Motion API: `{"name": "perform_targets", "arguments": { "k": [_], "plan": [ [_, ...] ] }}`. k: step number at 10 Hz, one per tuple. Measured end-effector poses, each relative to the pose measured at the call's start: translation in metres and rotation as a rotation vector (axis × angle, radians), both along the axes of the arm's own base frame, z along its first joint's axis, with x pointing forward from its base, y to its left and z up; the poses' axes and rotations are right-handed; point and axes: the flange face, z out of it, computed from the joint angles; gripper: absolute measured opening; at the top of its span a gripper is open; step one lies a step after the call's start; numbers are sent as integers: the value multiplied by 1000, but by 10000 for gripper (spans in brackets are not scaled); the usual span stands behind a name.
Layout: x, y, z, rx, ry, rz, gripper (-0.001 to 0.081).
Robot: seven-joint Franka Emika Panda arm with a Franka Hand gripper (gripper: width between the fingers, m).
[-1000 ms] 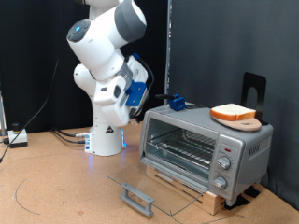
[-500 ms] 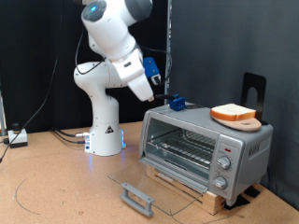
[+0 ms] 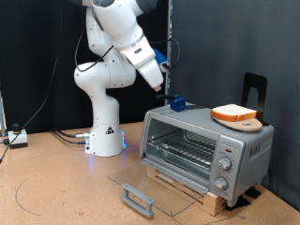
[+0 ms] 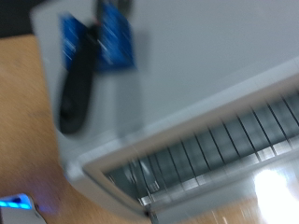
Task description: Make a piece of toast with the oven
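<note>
I see the piece of toast (image 3: pixel 234 114) lying on a round wooden board (image 3: pixel 240 123) atop the oven (image 3: pixel 206 148), toward the exterior view's right. The oven's glass door (image 3: pixel 150 187) is dropped open flat, the wire rack (image 3: pixel 183 148) bare inside. My gripper (image 3: pixel 175 101) hangs just above the oven's top at its far left corner (the blue object there is blurred in the wrist view), holding nothing; whether it's open or closed I cannot tell.

Brown table (image 3: pixel 56 187): oven (image 3: pixel 206 145) on wooden base (image 3: pixel 183 186).
</note>
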Motion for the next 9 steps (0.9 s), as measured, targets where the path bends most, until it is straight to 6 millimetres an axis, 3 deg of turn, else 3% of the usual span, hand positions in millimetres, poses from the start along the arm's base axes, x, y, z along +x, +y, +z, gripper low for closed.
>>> {"name": "perform_targets", "arguments": {
  "k": [6,9],
  "plan": [
    [-51,44,51,21,-124,136,809],
    [-79,74,67,-50,-247,59,809]
  ]
}}
